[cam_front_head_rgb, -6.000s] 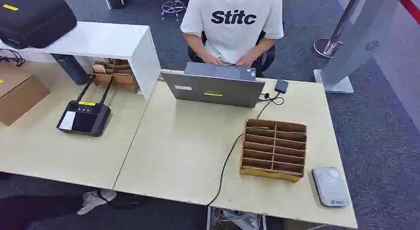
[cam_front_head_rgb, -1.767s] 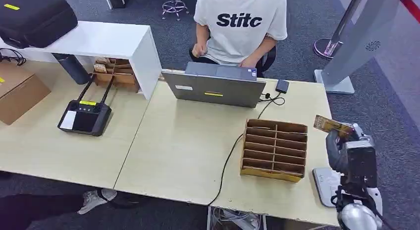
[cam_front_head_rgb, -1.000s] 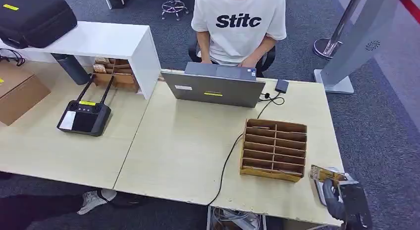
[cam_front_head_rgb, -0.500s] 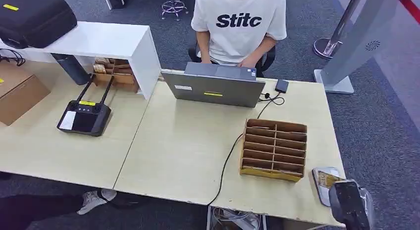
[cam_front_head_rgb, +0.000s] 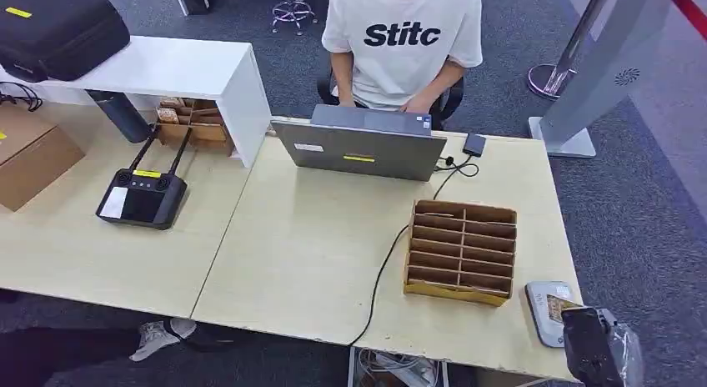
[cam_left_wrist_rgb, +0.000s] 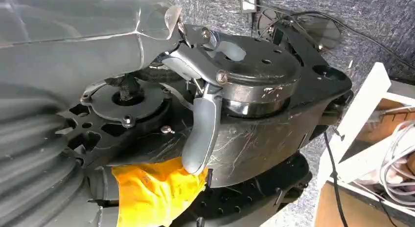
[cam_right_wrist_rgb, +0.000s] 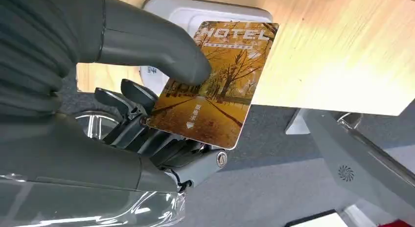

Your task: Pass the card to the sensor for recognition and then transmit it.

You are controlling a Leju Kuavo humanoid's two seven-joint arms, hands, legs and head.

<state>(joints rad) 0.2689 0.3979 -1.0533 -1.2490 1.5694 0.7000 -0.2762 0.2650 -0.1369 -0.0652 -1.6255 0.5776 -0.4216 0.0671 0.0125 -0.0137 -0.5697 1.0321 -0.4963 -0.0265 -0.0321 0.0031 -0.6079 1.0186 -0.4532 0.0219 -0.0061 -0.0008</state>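
Head view. Light wood table (cam_front_head_rgb: 300, 253) carrying a grey laptop (cam_front_head_rgb: 360, 147), a wooden slotted organiser (cam_front_head_rgb: 461, 251) and, at the near right corner, the white card sensor (cam_front_head_rgb: 546, 308). A person in a white printed T-shirt (cam_front_head_rgb: 402, 37) sits behind the laptop. The right hand (cam_front_head_rgb: 596, 347) enters at the lower right edge, just beside the sensor; the card (cam_front_head_rgb: 554, 304) shows as a small yellow patch over the sensor's top. Against the frames of the last two seconds, the hand has come down from beside the organiser to the sensor, with the card lowered along with it.

Left wrist view. The left hand (cam_left_wrist_rgb: 200, 114) hangs below table level beside dark parts of the robot's body; one grey digit hangs straight, but whether the fingers are spread or curled cannot be told.

Right wrist view. The right hand (cam_right_wrist_rgb: 142, 95) pinches the card (cam_right_wrist_rgb: 215, 85), an autumn-avenue hotel key card, thumb on its face and dark fingers beneath. The card's far end overlaps the sensor (cam_right_wrist_rgb: 195, 16); contact or a slight gap is not certain from this angle.

Status. Presentation to the sensor appears under way; handing the card on remains to be done.
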